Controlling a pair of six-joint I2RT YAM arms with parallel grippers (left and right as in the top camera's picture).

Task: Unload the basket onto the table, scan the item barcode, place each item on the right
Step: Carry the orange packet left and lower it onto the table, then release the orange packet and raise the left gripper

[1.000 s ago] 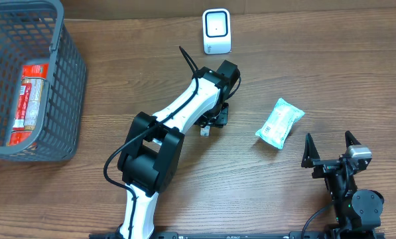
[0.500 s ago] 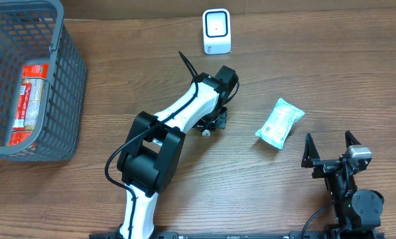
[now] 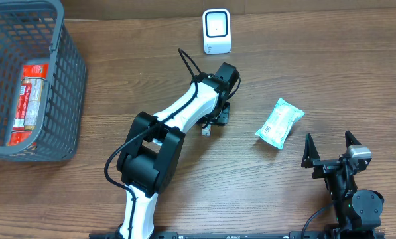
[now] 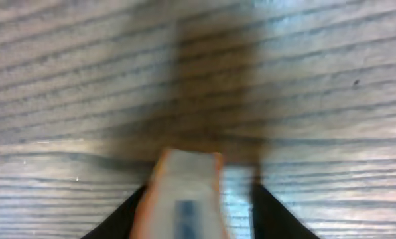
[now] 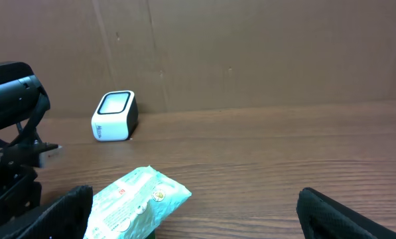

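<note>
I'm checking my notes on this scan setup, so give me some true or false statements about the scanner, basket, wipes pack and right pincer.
1. The scanner stands on the table, outside the basket. True.
2. The wipes pack lies in the basket. False: it lies on the table, near the right pincer.
3. The right pincer is open and empty. True.
4. The basket is empty. False: a red packet lies in it.

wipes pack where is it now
Overhead view, right side: the wipes pack lies on the table between the white scanner and the right gripper.
</note>
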